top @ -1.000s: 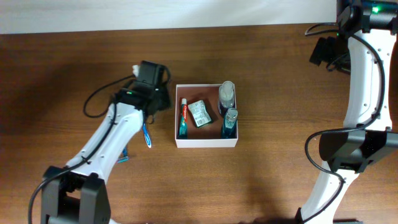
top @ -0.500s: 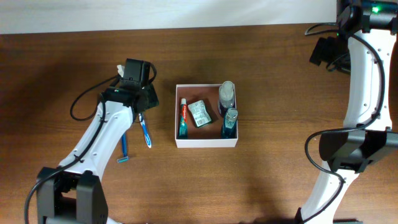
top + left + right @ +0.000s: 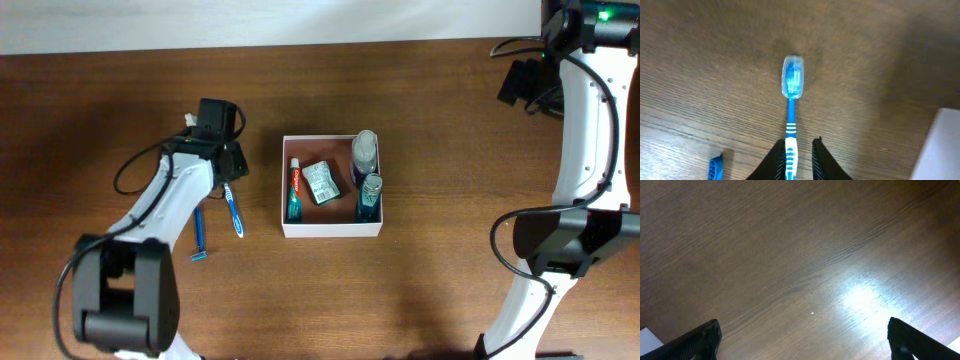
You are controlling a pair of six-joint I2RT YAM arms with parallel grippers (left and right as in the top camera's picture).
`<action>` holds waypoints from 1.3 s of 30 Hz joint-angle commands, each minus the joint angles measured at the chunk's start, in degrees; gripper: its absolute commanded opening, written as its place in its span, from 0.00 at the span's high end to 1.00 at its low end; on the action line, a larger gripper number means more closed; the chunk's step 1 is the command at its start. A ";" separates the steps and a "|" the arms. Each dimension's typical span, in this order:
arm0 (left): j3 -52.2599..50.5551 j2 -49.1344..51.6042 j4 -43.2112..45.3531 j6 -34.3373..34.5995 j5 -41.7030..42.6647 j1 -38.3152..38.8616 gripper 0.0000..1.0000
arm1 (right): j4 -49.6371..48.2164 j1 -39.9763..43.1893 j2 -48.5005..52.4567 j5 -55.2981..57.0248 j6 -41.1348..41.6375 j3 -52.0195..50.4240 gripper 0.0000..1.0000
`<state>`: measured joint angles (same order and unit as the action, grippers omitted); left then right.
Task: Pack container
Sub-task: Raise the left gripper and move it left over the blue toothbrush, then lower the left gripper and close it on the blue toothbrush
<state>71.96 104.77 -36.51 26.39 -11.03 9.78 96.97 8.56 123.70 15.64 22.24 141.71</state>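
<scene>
The container (image 3: 331, 230) is a square white-walled box with a reddish-brown inside, at the table's middle; its corner (image 3: 946, 145) shows in the left wrist view. A blue-and-white toothbrush (image 3: 232, 208) lies on the wood left of it. My left gripper (image 3: 228, 183) stands over its handle (image 3: 791, 147). In the left wrist view that gripper (image 3: 798, 150) has its jaws drawn in close. The left finger is well above the handle, and a thin strip of table shows before the right finger. My right gripper (image 3: 802, 337) is wide open over bare wood, far back right.
A blue razor (image 3: 200, 240) lies just left of the toothbrush, seen as a blue tip (image 3: 716, 167) in the left wrist view. In the container are a toothpaste tube (image 3: 295, 188), a green-white packet (image 3: 321, 182) and two bottles (image 3: 365, 152) (image 3: 370, 196). The right arm (image 3: 585, 150) rises along the right edge.
My left gripper has moved left from beside the container to over the toothbrush, and its jaws have drawn in a little, well above the handle. The right arm has not moved.
</scene>
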 commanded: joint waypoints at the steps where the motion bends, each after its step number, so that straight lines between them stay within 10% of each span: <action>1: -0.13 2.12 -0.24 -0.35 -0.55 -0.22 0.82 | 0.11 0.17 -1.20 0.92 0.07 0.59 0.02; 39: -1.18 4.31 -1.66 -0.37 -0.59 -0.22 0.64 | 0.11 0.17 -1.20 0.92 0.07 0.59 0.02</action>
<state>71.70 108.36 -38.15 26.37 -11.00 9.78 96.99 8.56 123.70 15.64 22.24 141.71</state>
